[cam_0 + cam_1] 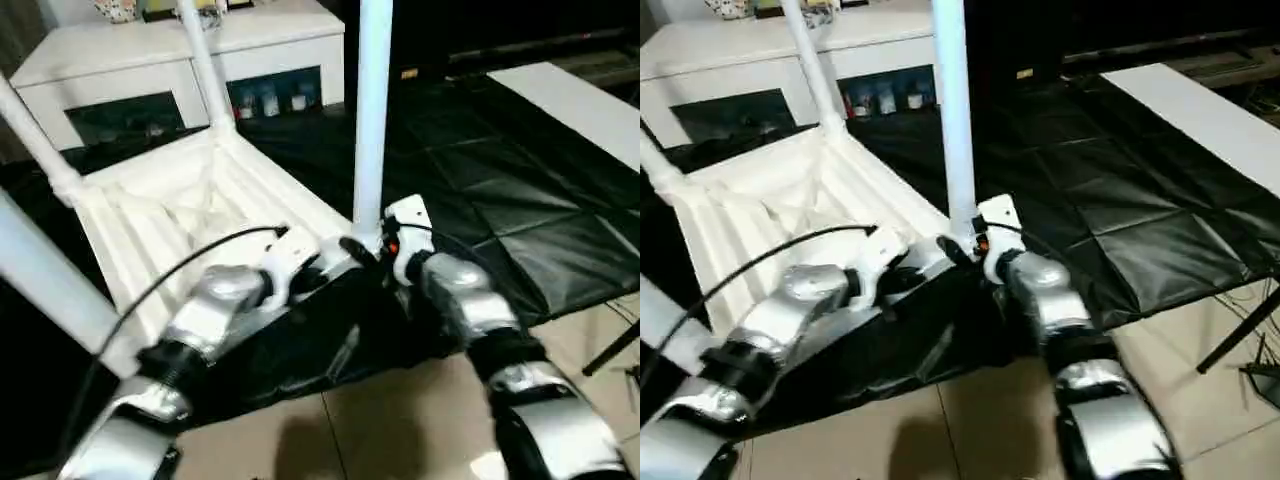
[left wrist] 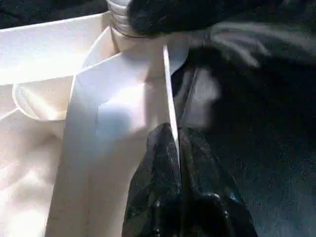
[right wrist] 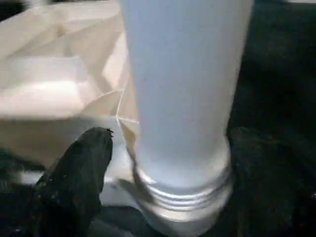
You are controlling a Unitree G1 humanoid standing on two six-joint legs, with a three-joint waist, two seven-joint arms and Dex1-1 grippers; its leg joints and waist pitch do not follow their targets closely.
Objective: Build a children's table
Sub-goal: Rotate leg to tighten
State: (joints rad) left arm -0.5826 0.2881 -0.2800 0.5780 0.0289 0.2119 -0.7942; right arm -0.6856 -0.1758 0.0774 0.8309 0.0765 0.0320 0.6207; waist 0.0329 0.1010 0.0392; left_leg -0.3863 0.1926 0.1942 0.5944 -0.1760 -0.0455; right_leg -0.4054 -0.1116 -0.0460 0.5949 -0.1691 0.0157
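Left gripper (image 2: 174, 148) pinched shut on tabletop (image 1: 200, 215) rim, right gripper (image 3: 173, 163) spread open around leg (image 1: 372, 110)

The upturned white tabletop (image 1: 190, 215) lies on the black-covered work table (image 1: 500, 190).

A big black cover (image 1: 480, 200) lies over the work table. Behind the cover stands a white cabinet (image 1: 150, 60) with dark glass doors (image 1: 125, 118). Small jars (image 1: 270, 100) sit behind the glass. A white board (image 1: 580, 105) lies on the cover's far side. Tan floor tiles (image 1: 400, 420) show below the cover.
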